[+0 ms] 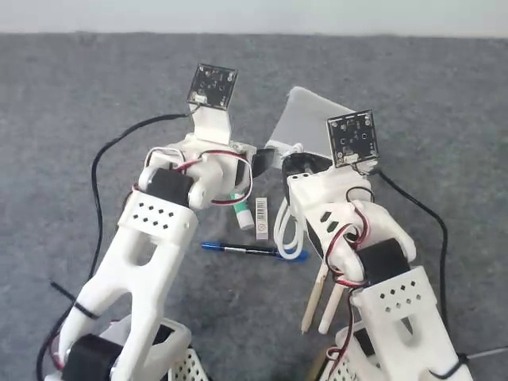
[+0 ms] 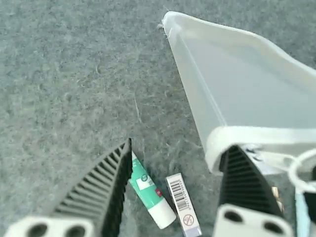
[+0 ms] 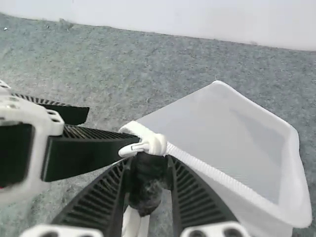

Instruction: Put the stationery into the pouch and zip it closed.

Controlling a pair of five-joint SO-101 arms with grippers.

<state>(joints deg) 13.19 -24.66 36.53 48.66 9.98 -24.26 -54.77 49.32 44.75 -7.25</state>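
Note:
The translucent white pouch (image 1: pixel 308 119) lies tilted up on the grey carpet, mouth towards the arms. My right gripper (image 3: pixel 148 170) is shut on a dark lump at the pouch's (image 3: pixel 222 143) near zipper end, by the white pull (image 3: pixel 154 145). My left gripper (image 2: pixel 180 148) stands open next to it, one finger (image 2: pixel 242 182) against the pouch's (image 2: pixel 247 89) rim corner. Below it lie a green-and-white tube (image 2: pixel 147 190) and a small white barcoded stick (image 2: pixel 182 205). In the high view the tube (image 1: pixel 238 205), the stick (image 1: pixel 261 214), a blue pen (image 1: pixel 254 251) and two wooden pencils (image 1: pixel 321 298) lie between the arms.
A white cord loop (image 1: pixel 286 230) hangs from the right arm over the pen's end. A black cable (image 1: pixel 107 159) curves along the left arm. Open carpet (image 1: pixel 95 87) stretches to the far left and right of the pouch.

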